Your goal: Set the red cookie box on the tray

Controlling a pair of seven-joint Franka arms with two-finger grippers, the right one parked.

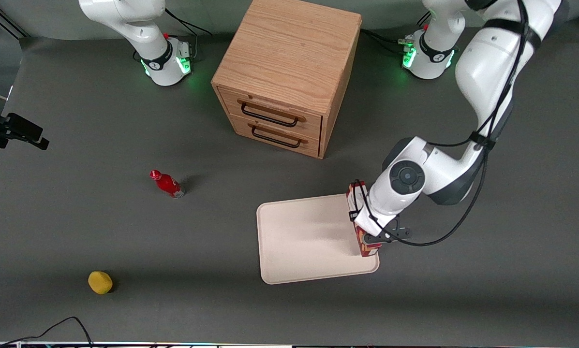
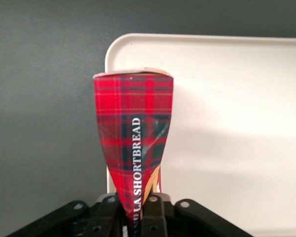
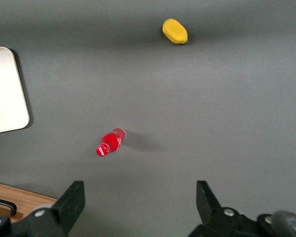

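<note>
The red cookie box is a slim red tartan carton held on its narrow edge, along the rim of the cream-white tray at the working arm's end. My left gripper is shut on the box from above, and the wrist hides most of the box in the front view. In the left wrist view the box sticks out from between the fingers of the gripper, over the tray near its corner. I cannot tell whether the box rests on the tray.
A wooden two-drawer cabinet stands farther from the front camera than the tray. A small red bottle lies toward the parked arm's end, and a yellow lump lies nearer the camera there. Both show in the right wrist view, bottle and lump.
</note>
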